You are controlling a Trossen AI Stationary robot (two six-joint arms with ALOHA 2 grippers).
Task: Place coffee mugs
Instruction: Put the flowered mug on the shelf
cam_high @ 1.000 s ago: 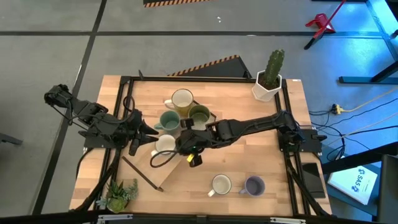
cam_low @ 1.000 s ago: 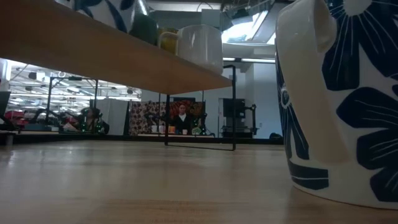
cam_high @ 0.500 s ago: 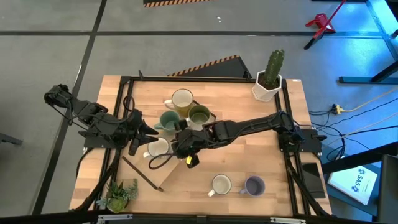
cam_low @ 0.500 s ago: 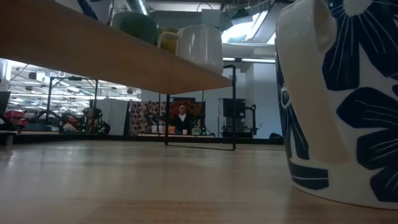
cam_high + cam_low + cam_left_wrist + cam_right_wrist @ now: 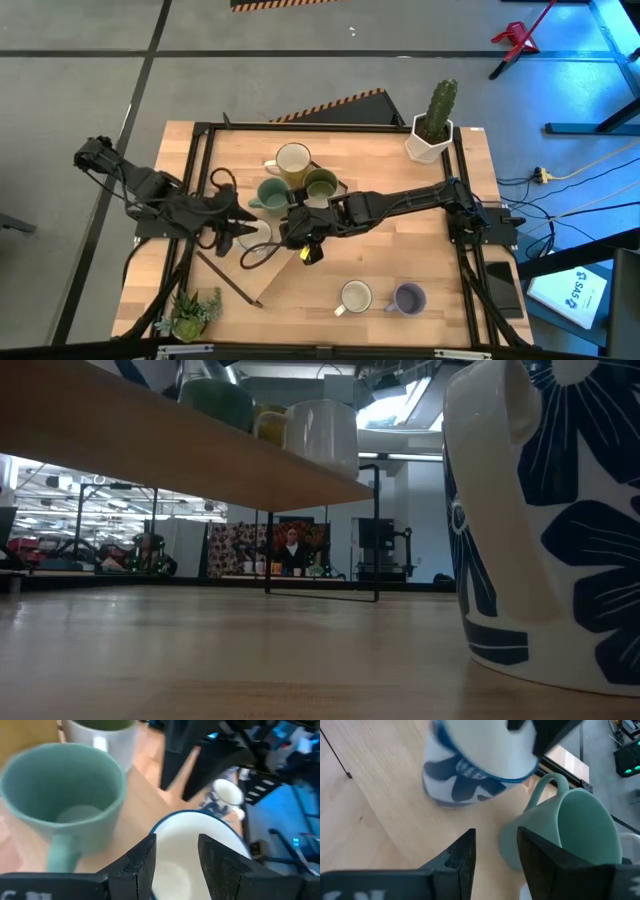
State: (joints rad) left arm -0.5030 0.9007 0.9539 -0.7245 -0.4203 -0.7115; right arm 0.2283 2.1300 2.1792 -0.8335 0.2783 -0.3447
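Presently the table (image 5: 400,260) is carrying six mugs: a cream mug (image 5: 293,160), an olive-lined mug (image 5: 320,185) and a teal mug (image 5: 272,194) are clustering on a raised board near its centre, while a white mug (image 5: 355,297) and a lavender mug (image 5: 408,298) are standing near the front edge. The left gripper (image 5: 236,228) is straddling the rim of a blue-patterned white mug (image 5: 195,845), fingers (image 5: 142,862) narrowly parted. The right gripper (image 5: 300,228) is hovering beside the teal mug, fingers narrowly parted, holding nothing
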